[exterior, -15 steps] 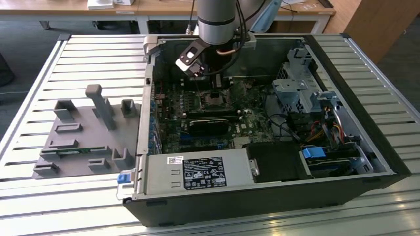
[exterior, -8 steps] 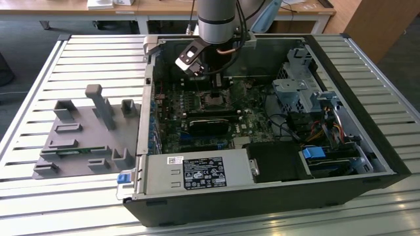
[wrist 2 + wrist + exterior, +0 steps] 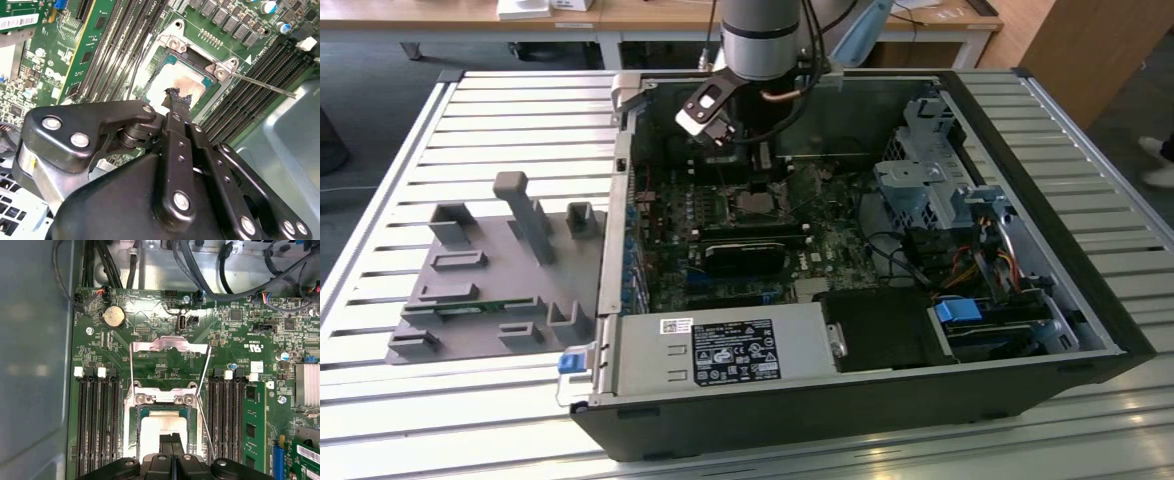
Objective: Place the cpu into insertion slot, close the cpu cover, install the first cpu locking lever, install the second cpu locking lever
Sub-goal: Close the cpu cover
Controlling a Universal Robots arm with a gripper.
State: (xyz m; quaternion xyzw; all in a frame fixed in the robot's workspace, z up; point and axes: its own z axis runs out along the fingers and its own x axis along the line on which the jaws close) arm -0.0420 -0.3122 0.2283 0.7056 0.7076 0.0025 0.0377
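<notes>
Fingers (image 3: 166,442) of the black gripper (image 3: 173,436) are pressed together, grasping nothing — just over the square silver-grey cpu (image 3: 152,432), lying in the silvery-rimmed insertion slot (image 3: 162,396); thin silvery cpu cover (image 3: 167,344) stands open.

This looks like a robotics lab or test workshop. 1 industrial robot arm (image 3: 758,35) reaches down into an opened desktop computer case (image 3: 854,410), which lies on a slatted metal counter (image 3: 467,420). Beside the case sits a grey moulded fixture (image 3: 494,290) of part holders. Pale wooden desks (image 3: 654,15) on metal legs stand on the dark floor (image 3: 374,70) behind.
</notes>
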